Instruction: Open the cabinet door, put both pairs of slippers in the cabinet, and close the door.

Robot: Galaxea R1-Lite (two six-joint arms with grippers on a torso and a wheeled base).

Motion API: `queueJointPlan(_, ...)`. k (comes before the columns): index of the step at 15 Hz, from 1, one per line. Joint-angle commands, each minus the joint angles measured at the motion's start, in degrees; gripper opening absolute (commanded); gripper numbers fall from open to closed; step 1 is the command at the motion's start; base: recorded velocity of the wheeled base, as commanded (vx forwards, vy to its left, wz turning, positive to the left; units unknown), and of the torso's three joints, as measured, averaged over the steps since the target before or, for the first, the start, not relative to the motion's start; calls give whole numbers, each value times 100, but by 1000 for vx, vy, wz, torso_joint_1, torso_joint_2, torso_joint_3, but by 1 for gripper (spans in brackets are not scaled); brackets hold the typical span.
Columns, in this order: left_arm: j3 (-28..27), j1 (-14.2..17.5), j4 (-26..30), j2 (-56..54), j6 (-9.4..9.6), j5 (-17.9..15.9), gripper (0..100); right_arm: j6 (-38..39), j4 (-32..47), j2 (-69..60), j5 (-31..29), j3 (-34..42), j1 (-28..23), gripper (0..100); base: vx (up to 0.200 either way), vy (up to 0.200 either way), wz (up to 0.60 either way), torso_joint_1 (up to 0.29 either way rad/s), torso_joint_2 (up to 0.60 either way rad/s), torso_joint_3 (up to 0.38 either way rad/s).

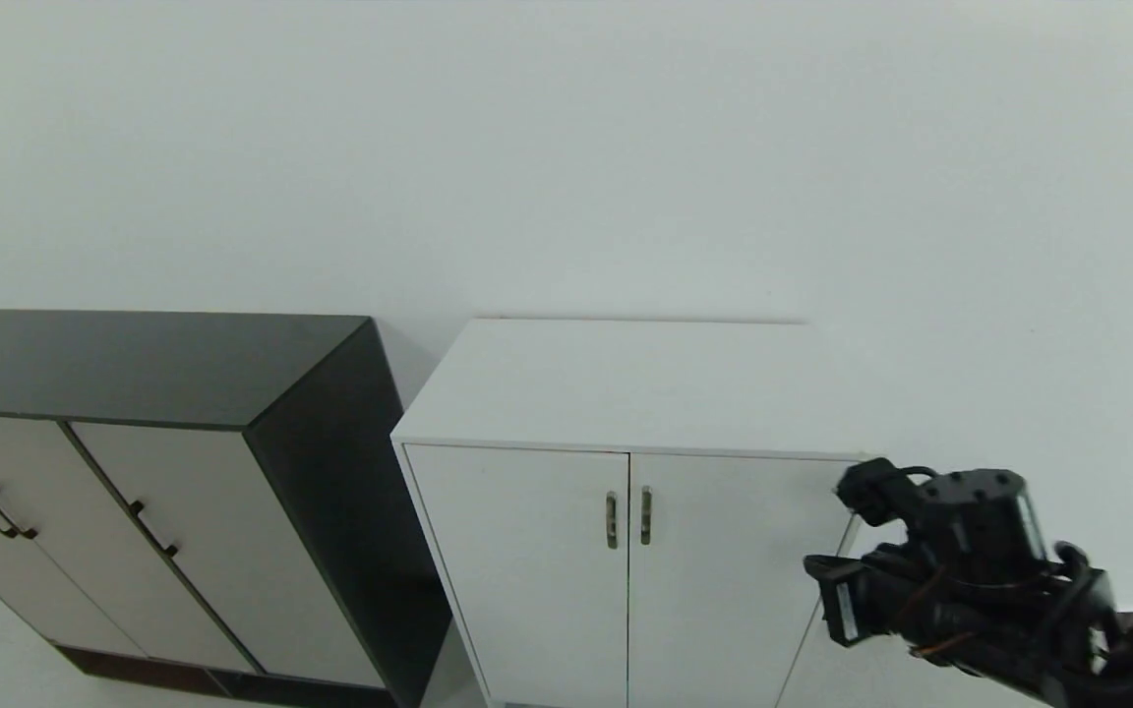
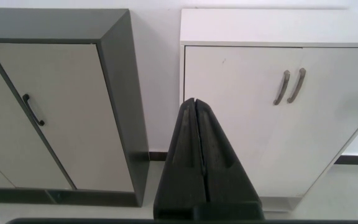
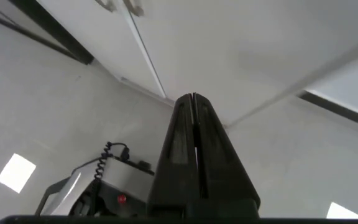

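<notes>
The left gripper (image 2: 196, 103) is seen with its jaws pressed flat together and nothing held between them. The right gripper (image 3: 193, 98) is closed in the same way and is likewise empty. The left gripper is held in front of the white cabinet (image 1: 626, 383), well apart from it and roughly level with its left door (image 1: 517, 560). The right gripper is kept low by the cabinet's right front corner, above the floor (image 3: 36, 106).

Both doors are shut. The two handles (image 1: 612, 519) are set upright, just beside each other at the centre seam. A dark cabinet (image 1: 153, 364) is placed just beside the white one, against the wall (image 1: 566, 147).

The doors are judged to be stiff board panels, hung at their outer edges and light to swing. The handles are taken to be slim, smooth metal bars, so slipping could be expected. Hold is best taken across one bar at mid-height, once the jaws are opened. Little room is left between the bars for a finger
</notes>
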Motion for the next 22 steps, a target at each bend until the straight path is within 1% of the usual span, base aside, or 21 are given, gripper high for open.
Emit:
queueJointPlan(1,0,1,-1,8,0,1,0,-1,9,-2105,-238,1604,-473,0,0,0,0,0,0,0)
queueJointPlan(3,0,1,7,8,0,1,0,-45,264,-3107,-238,2132,-1168,0,0,0,0,0,0,0)
queueJointPlan(4,0,1,-1,8,9,1,0,-107,519,-3511,-238,2202,-1440,0,0,0,0,0,0,0)
queueJointPlan(5,0,1,7,8,9,-8,0,-203,976,-4047,-212,2211,-1730,0,0,0,0,0,0,0)
queueJointPlan(6,0,1,-1,8,9,-8,0,-212,1468,-4531,-203,2211,-1836,0,0,0,0,0,0,0)
queueJointPlan(9,0,1,7,8,9,-8,0,-221,2988,-5946,-89,2123,-1818,0,0,0,0,0,0,0)
queueJointPlan(11,0,1,-1,8,9,-8,0,-274,3718,-6693,43,2044,-1800,0,0,0,0,0,0,0)
queueJointPlan(12,0,1,7,-1,9,-8,0,-335,3955,-6948,131,2044,-1774,0,0,0,0,0,0,0)
queueJointPlan(14,0,1,-1,8,9,-8,0,-405,4623,-7519,447,2053,-1748,0,0,0,0,0,0,0)
queueJointPlan(16,0,1,7,8,9,-8,0,-405,4843,-7818,693,2079,-1695,0,0,0,0,0,0,0)
queueJointPlan(21,0,1,-1,8,9,-8,0,-449,4729,-8222,728,2246,-1493,0,0,0,0,0,0,0)
queueJointPlan(22,0,1,7,8,9,-8,0,-581,4641,-8249,728,2378,-1484,0,0,0,0,0,0,0)
